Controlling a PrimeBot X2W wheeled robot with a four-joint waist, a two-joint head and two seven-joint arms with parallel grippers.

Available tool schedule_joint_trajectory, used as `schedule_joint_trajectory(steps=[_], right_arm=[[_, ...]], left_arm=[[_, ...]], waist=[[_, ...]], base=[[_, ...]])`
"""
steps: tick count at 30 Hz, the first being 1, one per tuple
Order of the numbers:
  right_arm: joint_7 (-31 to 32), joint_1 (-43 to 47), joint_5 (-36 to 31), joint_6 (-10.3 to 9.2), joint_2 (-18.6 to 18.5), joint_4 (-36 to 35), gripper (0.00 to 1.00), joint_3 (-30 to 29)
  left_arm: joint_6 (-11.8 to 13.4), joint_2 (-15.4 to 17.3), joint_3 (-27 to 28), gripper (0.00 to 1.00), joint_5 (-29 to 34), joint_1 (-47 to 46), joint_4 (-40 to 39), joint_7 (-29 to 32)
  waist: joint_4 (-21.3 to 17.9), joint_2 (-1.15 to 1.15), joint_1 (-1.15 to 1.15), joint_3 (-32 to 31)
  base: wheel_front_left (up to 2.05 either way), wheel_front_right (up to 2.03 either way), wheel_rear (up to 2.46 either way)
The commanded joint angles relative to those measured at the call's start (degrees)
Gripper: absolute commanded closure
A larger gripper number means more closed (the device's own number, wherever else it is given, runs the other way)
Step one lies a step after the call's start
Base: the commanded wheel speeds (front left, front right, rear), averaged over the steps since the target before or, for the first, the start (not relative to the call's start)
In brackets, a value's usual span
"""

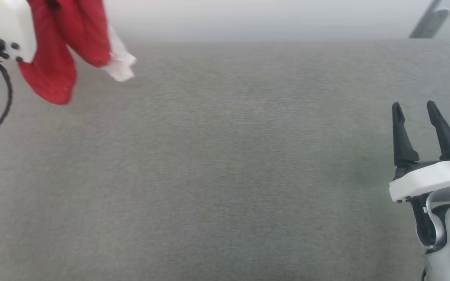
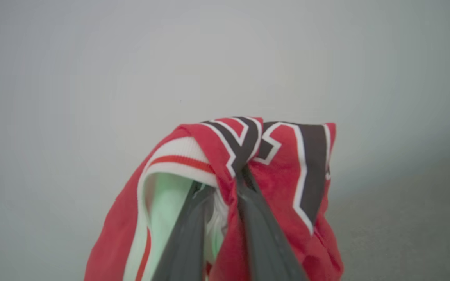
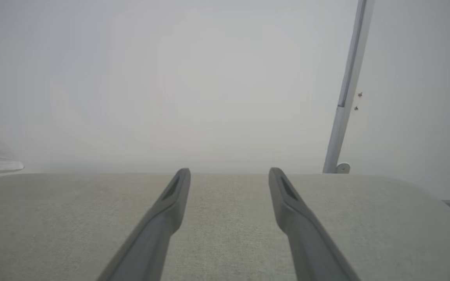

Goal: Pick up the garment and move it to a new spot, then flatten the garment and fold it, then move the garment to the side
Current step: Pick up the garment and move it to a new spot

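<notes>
The garment (image 1: 53, 74), a red jersey with a white inside, hangs bunched from my left arm at the top left of the head view, lifted off the grey surface. In the left wrist view my left gripper (image 2: 221, 179) is shut on the garment (image 2: 283, 164), pinching a fold of red cloth with black white-edged lettering and white-striped trim. The rest of the jersey droops below the fingers. My right gripper (image 1: 414, 107) stands open and holds nothing at the lower right, low over the surface. In its own wrist view the right gripper (image 3: 229, 171) has its fingers spread wide apart.
A wide grey fabric surface (image 1: 225, 156) spreads before me, with its far edge (image 3: 225, 174) against a pale wall. A slim metal pole (image 3: 346, 97) rises behind the surface at the back right.
</notes>
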Motion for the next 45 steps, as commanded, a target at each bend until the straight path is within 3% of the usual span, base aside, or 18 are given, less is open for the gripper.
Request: schedule_joint_trajectory(steps=[1, 9, 18, 34, 45], right_arm=[[-0.47, -0.42, -0.14, 0.00, 0.39, 0.10, 0.00, -0.01], [-1.82, -1.35, -0.27, 0.00, 1.18, 1.37, 0.00, -1.88], [-3.79, -0.88, -0.47, 0.00, 2.68, 3.40, 0.00, -4.18], [-6.10, -0.25, 0.67, 0.00, 4.53, 8.05, 0.00, -1.79], [-6.59, -1.67, 0.60, 0.00, 3.81, 9.64, 0.00, -0.43]], left_arm=[[0.60, 0.28, 0.18, 1.00, -0.64, 0.95, -2.32, 1.14], [1.96, -0.88, -2.53, 1.00, -1.59, 3.23, -14.88, 8.15], [1.78, -5.69, -7.87, 1.00, -2.42, 3.40, -16.69, 9.84], [4.72, -7.06, -13.51, 1.00, -5.52, 22.13, -6.50, 12.03], [3.27, -8.48, -16.42, 1.00, -6.57, 26.43, 6.04, 10.72]], waist=[[-2.52, 0.00, 0.00, -0.02], [-10.36, 0.00, 0.00, 1.37], [-16.50, 0.00, 0.00, 3.17], [-17.12, 0.00, 0.00, 4.50], [-15.77, 0.00, 0.00, 4.67]], base=[[0.00, 0.00, 0.00], [0.00, 0.00, 0.00], [0.00, 0.00, 0.00], [0.00, 0.00, 0.00], [0.00, 0.00, 0.00]])
